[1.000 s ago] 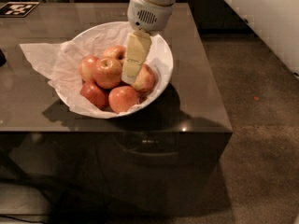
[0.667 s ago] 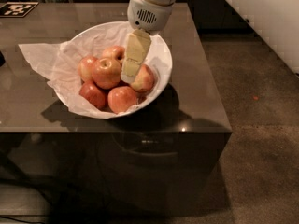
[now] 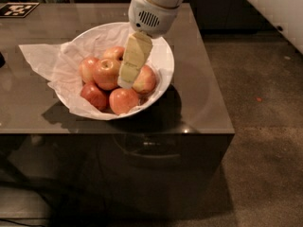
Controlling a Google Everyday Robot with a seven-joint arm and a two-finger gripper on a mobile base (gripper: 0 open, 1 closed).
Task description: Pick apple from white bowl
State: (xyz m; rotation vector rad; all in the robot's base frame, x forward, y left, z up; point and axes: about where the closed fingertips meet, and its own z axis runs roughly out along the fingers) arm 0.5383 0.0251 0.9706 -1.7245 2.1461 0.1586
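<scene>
The white bowl (image 3: 164, 56) stands on the dark table, lined with crumpled white tissue paper (image 3: 43, 60) that spills over its left side. It holds several apples. The apple (image 3: 106, 73), the yellowest one, lies on top of the pile at centre left. Redder apples lie around it, one at the right (image 3: 146, 79) and one at the front (image 3: 123, 100). My gripper (image 3: 125, 82) hangs from the white wrist (image 3: 149, 15) and reaches down into the bowl. Its tip is just right of the apple, between it and the right red apple.
The glossy brown table (image 3: 203, 103) ends at a front edge below the bowl and a right edge beside the carpeted floor. A black-and-white marker tag (image 3: 17, 9) lies at the table's far left corner. A dark object (image 3: 1, 59) shows at the left edge.
My gripper has shifted a little to the left, closer to the apple. The apples and bowl have not moved.
</scene>
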